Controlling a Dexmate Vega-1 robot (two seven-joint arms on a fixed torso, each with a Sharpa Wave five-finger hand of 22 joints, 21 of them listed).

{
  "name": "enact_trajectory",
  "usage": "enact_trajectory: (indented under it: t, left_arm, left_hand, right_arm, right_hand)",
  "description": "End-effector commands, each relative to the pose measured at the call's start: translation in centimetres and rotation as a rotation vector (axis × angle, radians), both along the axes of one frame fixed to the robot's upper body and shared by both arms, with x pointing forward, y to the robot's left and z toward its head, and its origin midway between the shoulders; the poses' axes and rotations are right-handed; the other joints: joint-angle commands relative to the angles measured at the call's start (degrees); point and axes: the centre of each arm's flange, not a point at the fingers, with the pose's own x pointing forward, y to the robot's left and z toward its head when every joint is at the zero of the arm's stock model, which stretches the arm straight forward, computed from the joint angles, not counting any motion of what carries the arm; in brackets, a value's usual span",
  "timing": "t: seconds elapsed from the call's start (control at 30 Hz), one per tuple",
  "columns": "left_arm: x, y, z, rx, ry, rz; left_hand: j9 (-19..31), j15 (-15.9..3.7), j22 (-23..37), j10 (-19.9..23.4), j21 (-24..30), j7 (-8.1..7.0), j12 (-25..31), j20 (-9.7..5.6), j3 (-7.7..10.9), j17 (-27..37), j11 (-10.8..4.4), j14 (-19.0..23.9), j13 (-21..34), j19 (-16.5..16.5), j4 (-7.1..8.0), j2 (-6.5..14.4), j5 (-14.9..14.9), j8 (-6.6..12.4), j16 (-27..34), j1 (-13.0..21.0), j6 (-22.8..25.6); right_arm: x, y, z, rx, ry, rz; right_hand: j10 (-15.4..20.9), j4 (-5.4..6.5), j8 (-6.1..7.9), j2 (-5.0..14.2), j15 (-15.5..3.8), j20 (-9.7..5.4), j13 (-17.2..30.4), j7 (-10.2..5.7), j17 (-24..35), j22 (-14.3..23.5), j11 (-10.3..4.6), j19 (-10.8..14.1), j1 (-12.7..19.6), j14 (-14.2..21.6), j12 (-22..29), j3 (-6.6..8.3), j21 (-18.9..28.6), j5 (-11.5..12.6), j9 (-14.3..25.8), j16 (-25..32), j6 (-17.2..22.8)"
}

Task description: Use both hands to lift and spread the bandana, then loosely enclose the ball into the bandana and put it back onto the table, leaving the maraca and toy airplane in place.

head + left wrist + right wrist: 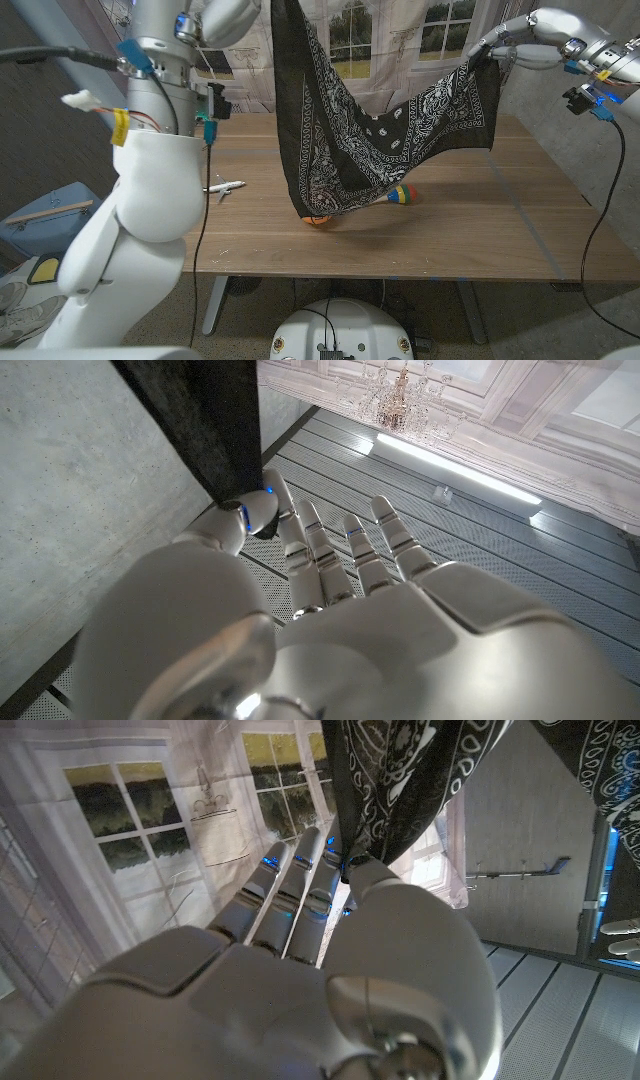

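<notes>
**Bandana held up between both hands, hanging in front of the ball**

From the head view I see one bandana, black with white paisley, stretched in the air between my two arms. Its upper edge runs across the surface from a high corner on my left down to a lower corner on my right, and the cloth sags in a deep pocket whose lowest fold hangs at the wooden surface.

My right hand pinches the right corner; the right wrist view confirms this up close, with the cloth caught between thumb and fingers of that hand. My left hand's grip is cut off at the top of the head view, but the left wrist view shows the left hand with a dark strip of bandana pinched at the thumb while the other fingers reach out straight.

Under the hanging fold, a sliver of orange shows, probably the ball, mostly covered. One maraca peeks out beside the fold, lying on its side with its striped head toward my right. One white toy airplane lies well apart on my left, its long axis running across the surface.
</notes>
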Motion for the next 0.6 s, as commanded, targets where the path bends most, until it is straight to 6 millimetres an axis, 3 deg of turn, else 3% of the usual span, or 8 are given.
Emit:
enact_trajectory:
  t: [0.03, 0.4, 0.6]
  left_arm:
    - [-3.2, 0.1, -3.5, -0.009, 0.128, 0.193]
    - [-3.1, 1.1, -5.4, -0.146, 0.267, 0.462]
    - [-2.3, 1.2, -5.2, -0.225, 0.287, 0.613]
  left_hand:
    - [2.97, -4.95, 0.03, 1.92, 0.26, 0.71, -0.65, 0.49, 1.05, 0.0, -1.36, -0.03, 0.31, -0.26, -0.1, -0.44, 1.81, 23.24, 0.03, -0.1, 8.73]
    - [3.1, -4.32, 0.04, 1.25, 0.04, 0.52, -1.92, 0.85, 2.27, 0.03, -0.8, -0.93, 0.42, -1.4, -0.08, -0.81, 5.22, 23.38, -0.18, -1.29, 8.27]
    - [3.1, -4.14, 0.05, 1.14, 0.05, 0.64, -2.28, 0.94, 2.69, 0.05, -0.81, -1.02, 0.47, -1.57, -0.05, -0.82, 6.17, 23.28, -0.15, -1.64, 7.83]
  right_arm:
    - [3.4, 2.4, 2.0, -0.149, 0.163, 0.159]
    - [7.3, 6.2, 2.7, -0.232, 0.259, 0.209]
    - [9.5, 8.6, 3.2, -0.275, 0.312, 0.237]
  right_hand:
    - [-2.61, 0.12, 0.26, 0.29, -8.78, -0.51, 0.13, 0.92, 0.42, 0.16, -2.07, 0.21, 0.32, -0.49, 0.17, -0.21, 0.59, 0.03, 0.11, -0.32, 0.57]
    - [-2.69, 0.28, 0.17, 0.49, -8.91, -0.42, 0.02, 1.22, 0.93, 0.17, -2.02, 0.08, 0.4, -1.01, 0.25, -0.39, 0.72, -0.11, 0.03, -0.44, 0.59]
    - [-2.74, 0.3, 0.14, 0.51, -9.01, -0.5, -0.12, 1.27, 1.11, 0.17, -1.99, 0.14, 0.47, -1.08, 0.22, -0.49, 0.82, -0.16, -0.02, -0.45, 0.67]
